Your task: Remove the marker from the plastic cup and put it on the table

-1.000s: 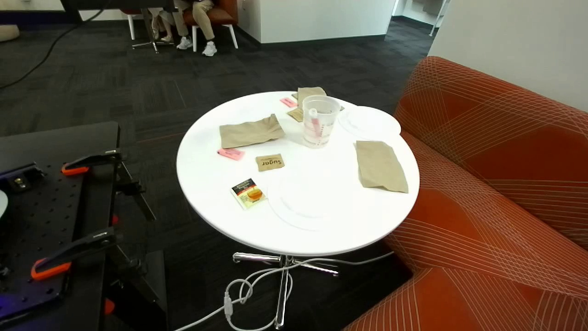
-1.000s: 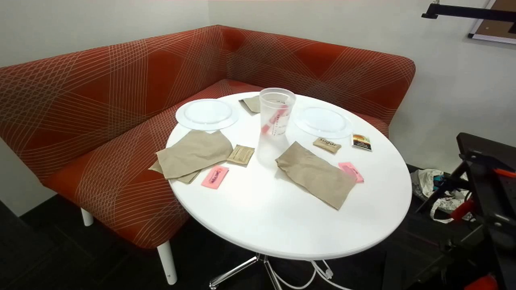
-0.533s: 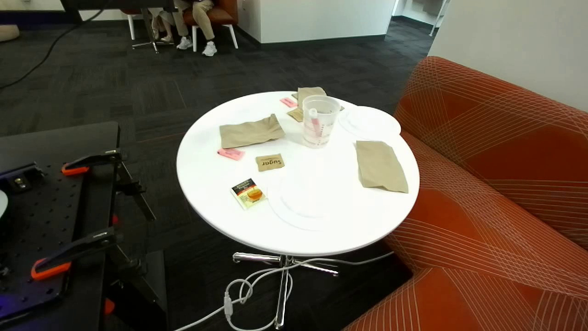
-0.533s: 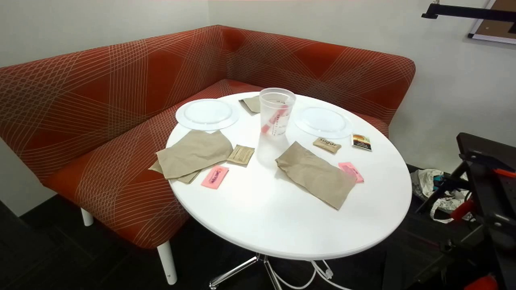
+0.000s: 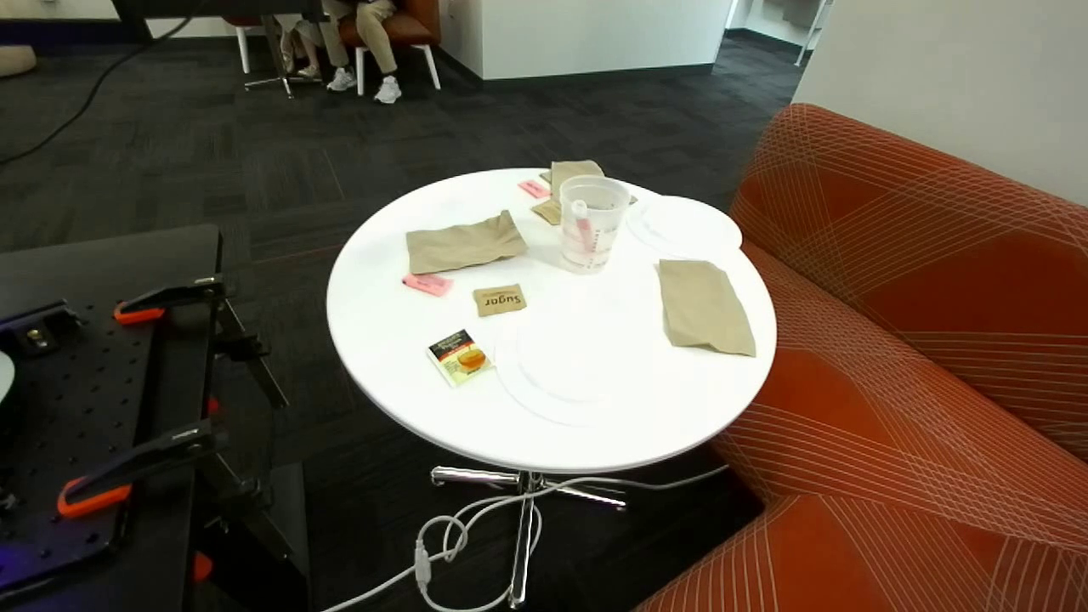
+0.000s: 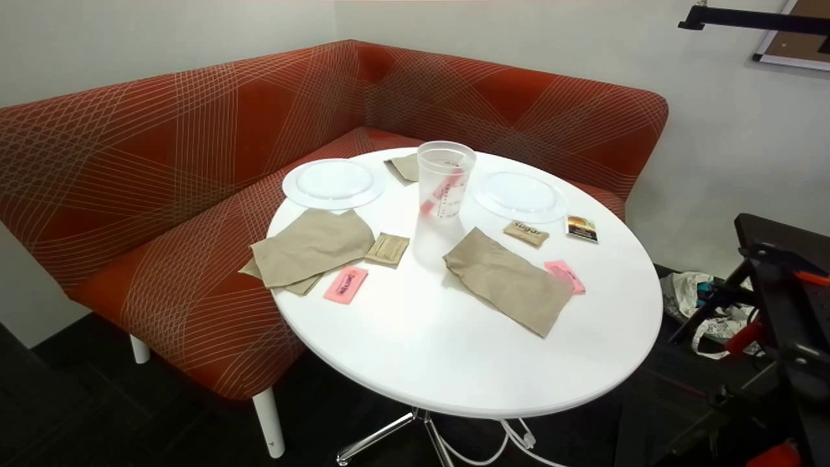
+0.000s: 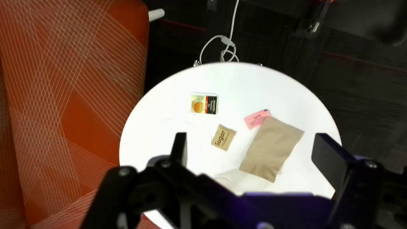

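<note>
The clear plastic cup (image 5: 608,234) stands upright on the white round table (image 5: 374,314), and also shows in an exterior view (image 6: 428,178). The reddish-pink marker (image 5: 585,234) leans inside the cup with its pale end near the rim; it shows through the wall in an exterior view (image 6: 442,192). In the wrist view my gripper (image 7: 249,144) is open, with nothing between its fingers, above the table (image 7: 254,81). A faint bit of the cup (image 7: 223,182) shows at the gripper's body; the rest of it and the marker are hidden there. The gripper is outside both exterior views.
Brown napkins (image 6: 509,282) and a sugar packet (image 7: 224,137) lie near the cup. Pink packets (image 6: 346,285), a yellow-black packet (image 5: 460,358) and white plates (image 6: 334,183) also lie on the table. A red sofa (image 5: 858,357) borders the table; a black bench with clamps (image 5: 183,340) stands apart.
</note>
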`<state>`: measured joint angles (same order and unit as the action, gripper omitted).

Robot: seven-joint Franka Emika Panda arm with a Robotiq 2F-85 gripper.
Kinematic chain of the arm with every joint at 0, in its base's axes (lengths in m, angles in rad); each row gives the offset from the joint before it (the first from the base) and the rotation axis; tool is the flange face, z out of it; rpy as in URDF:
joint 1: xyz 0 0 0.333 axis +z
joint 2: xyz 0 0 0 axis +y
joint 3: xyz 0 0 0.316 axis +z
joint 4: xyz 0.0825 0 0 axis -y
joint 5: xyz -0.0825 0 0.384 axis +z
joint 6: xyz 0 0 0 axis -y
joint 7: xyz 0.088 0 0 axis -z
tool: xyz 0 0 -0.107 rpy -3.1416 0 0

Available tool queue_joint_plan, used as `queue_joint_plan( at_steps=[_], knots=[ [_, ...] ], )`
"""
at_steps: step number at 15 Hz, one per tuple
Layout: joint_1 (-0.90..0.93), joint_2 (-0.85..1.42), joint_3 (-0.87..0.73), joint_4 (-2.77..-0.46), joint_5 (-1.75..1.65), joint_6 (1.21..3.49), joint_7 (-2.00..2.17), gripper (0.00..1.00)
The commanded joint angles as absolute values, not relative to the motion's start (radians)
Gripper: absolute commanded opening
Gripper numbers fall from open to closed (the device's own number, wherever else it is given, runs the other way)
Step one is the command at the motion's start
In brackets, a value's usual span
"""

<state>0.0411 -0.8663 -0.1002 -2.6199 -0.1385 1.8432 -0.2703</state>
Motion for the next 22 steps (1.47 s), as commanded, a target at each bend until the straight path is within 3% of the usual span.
queue_joint_plan(
  at_steps=[1, 10, 22],
  knots=[
    [0.057, -0.742, -0.079, -2.524, -0.144, 1.891, -0.269, 1.0],
    [0.084, -0.557, -0.057, -2.414, -0.124, 2.022, -0.267, 1.0],
    [0.079, -0.108, 0.005, -2.18, -0.12, 2.14, -0.235, 1.0]
  ],
)
